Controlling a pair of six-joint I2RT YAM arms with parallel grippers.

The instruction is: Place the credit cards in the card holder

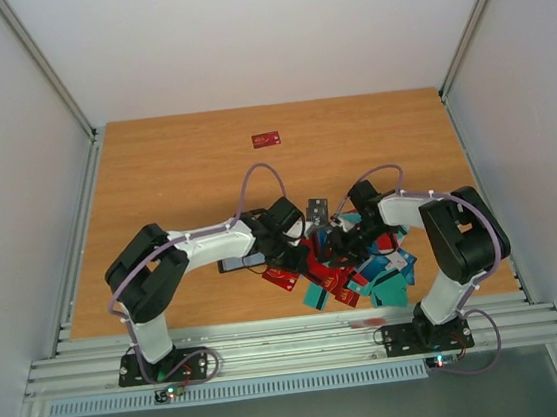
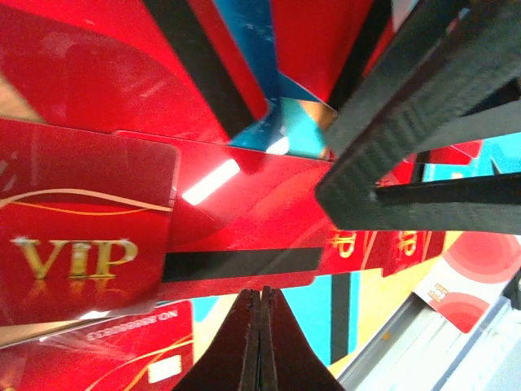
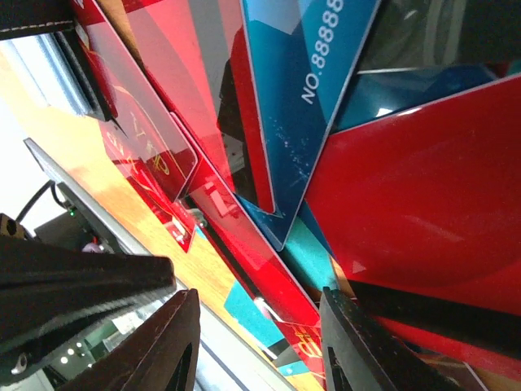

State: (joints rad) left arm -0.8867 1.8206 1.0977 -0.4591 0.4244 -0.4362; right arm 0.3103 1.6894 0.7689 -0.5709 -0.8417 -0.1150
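One wooden table (image 1: 174, 170), white walls (image 1: 258, 30)

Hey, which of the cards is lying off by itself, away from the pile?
The red card toward the table's far edge. Every other card sits in the heap at the near edge.

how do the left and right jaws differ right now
The left gripper has its jaws shut; the right gripper has them parted. The left faces a red VIP card, the right a red card with a black stripe. Both sit low over the card pile.
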